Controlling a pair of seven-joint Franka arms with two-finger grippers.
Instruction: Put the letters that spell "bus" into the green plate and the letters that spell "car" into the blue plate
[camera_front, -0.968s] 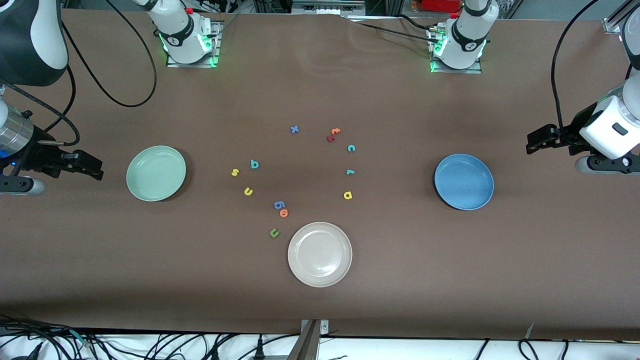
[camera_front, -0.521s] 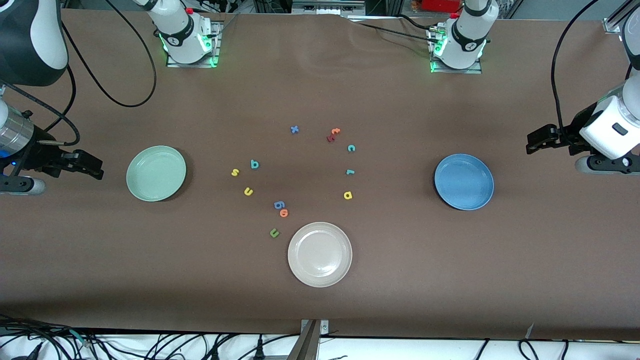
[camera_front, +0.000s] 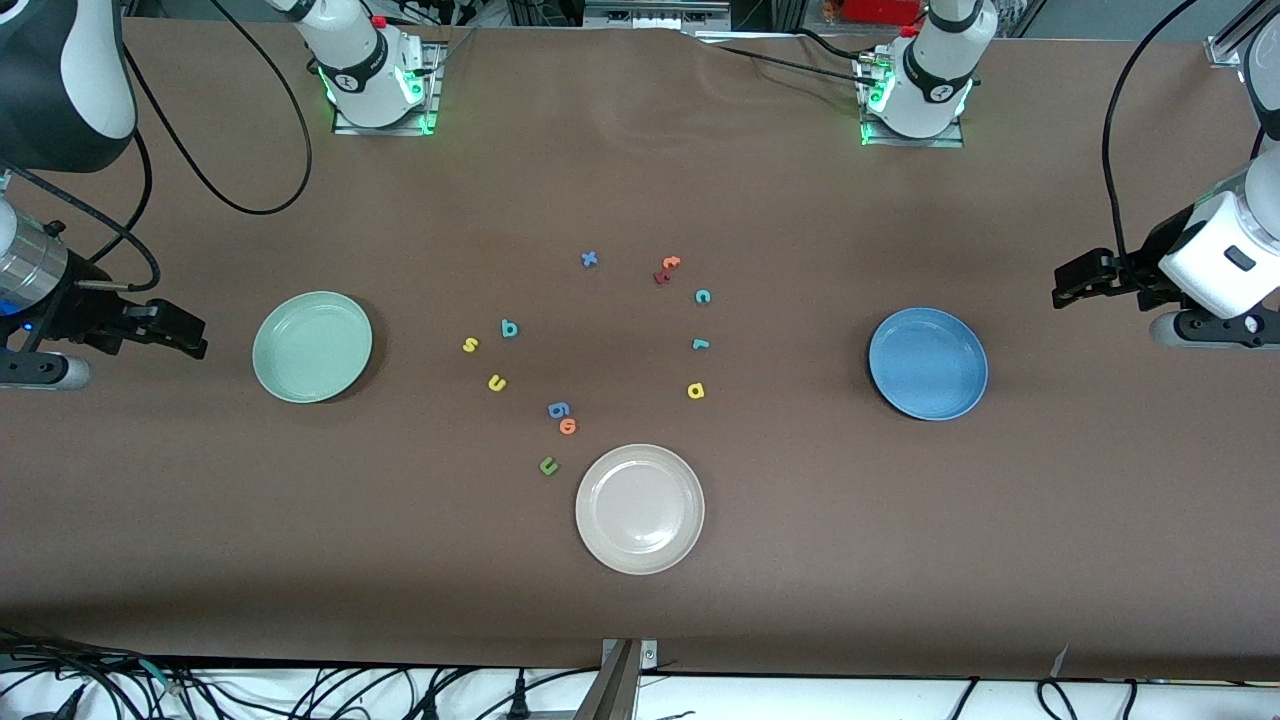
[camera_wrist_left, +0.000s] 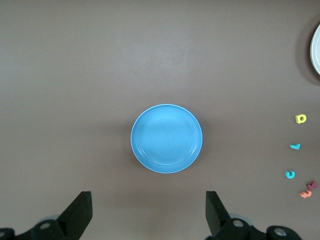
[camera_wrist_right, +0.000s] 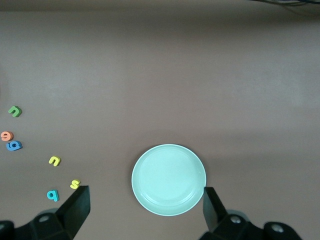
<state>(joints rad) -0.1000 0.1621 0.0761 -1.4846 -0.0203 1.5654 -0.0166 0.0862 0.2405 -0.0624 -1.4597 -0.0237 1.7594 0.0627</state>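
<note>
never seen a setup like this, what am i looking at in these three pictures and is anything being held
Two robot arms share a brown table. One picture looks down from a high camera facing them; the other two come from cameras on each arm's wrist, looking down past its own fingers.

On the table lie a green plate, a blue plate and an off-white plate, with small foam letters scattered between them, such as a teal "b" and a teal "c".

The right gripper waits beside the green plate, the left gripper beside the blue plate. Both are open; nothing is held.
</note>
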